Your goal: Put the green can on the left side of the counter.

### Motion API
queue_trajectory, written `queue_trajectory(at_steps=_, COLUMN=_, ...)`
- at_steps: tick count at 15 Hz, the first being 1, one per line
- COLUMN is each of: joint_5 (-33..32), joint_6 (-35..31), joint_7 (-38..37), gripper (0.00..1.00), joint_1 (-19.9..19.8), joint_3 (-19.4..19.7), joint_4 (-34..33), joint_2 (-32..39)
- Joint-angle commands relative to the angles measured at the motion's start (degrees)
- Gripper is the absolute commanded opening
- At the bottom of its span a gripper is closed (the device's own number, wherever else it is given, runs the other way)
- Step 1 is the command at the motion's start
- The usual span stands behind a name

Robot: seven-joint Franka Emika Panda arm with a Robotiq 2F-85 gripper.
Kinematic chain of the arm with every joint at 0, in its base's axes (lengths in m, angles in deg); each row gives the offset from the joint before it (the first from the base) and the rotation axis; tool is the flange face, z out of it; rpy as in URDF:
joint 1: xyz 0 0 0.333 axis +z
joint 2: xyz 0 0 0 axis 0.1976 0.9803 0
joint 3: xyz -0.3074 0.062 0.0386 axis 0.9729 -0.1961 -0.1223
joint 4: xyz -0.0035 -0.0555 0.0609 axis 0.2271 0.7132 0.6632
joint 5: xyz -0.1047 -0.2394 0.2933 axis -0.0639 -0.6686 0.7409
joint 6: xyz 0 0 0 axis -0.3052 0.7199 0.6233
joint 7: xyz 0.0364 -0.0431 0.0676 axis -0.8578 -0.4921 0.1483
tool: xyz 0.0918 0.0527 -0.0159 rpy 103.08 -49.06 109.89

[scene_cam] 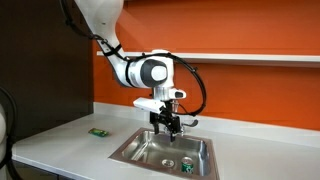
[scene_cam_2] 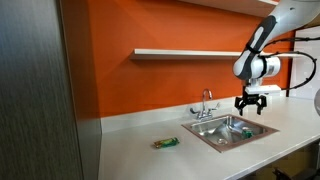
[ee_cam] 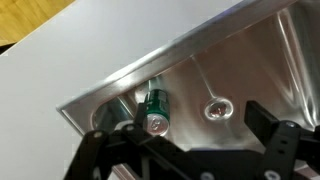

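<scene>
The green can [ee_cam: 154, 106], with a silvery top, stands inside the steel sink [ee_cam: 250, 60] close to a corner, beside the round drain [ee_cam: 217, 110]. It shows as a small green spot on the sink floor in both exterior views [scene_cam: 187, 163] [scene_cam_2: 240, 130]. My gripper [ee_cam: 185, 128] hangs above the sink, open and empty, and the can lies near its left finger. The gripper also shows in both exterior views [scene_cam: 167, 124] [scene_cam_2: 250, 104]. The pale counter [scene_cam: 70, 140] [scene_cam_2: 140, 155] runs around the sink.
A flat green rectangular item [scene_cam: 98, 132] [scene_cam_2: 166, 143] lies on the counter beside the sink. The chrome faucet [scene_cam_2: 206, 102] stands at the sink's back edge. A white wall shelf [scene_cam_2: 190, 52] runs along the orange wall above.
</scene>
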Motion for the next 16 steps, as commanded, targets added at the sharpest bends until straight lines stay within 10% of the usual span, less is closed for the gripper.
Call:
queue_trajectory(at_steps=1, joint_5=0.59, joint_6=-1.57, joint_7=-0.17, gripper=1.00, joint_1=-0.51, joint_3=0.40, joint_4=-4.12, joint_2=5.80)
queue_trajectory(at_steps=16, joint_5=6.79, joint_6=-2.36, joint_7=0.37, gripper=1.00, joint_1=-1.63, joint_3=0.96, joint_4=-18.43, joint_2=23.85)
